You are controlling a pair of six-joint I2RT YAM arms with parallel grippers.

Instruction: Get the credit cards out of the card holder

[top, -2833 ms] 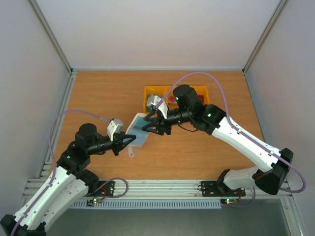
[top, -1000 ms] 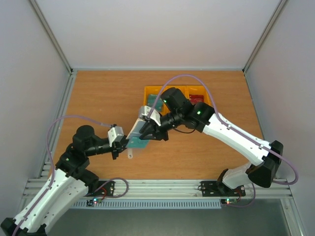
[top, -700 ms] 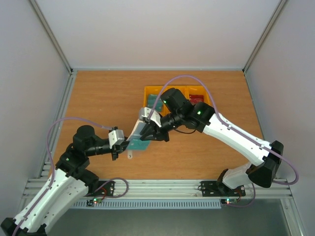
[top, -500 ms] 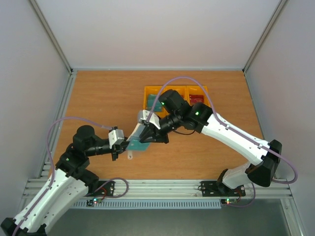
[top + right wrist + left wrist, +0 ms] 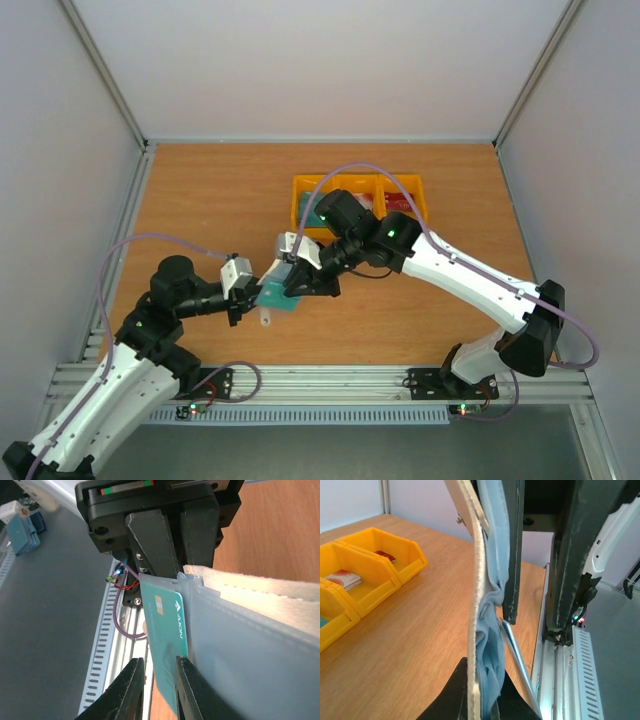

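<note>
- The card holder (image 5: 275, 285) is hanging above the table (image 5: 200, 200), left gripper (image 5: 482, 700) clamping its edge
- A teal card (image 5: 167, 625) is sticking out between the right gripper (image 5: 160, 662)'s jaws; cannot tell if they are gripping
- A weak pinch would risk the teal card slipping

wooden table (image 5: 220, 200) — yellow three-compartment tray (image 5: 372, 594) resting toward its far side

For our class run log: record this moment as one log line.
left gripper: shut on card holder, held upright | right gripper: fingers straddling teal card, grip unclear | teal card: sticking out of card holder
</note>
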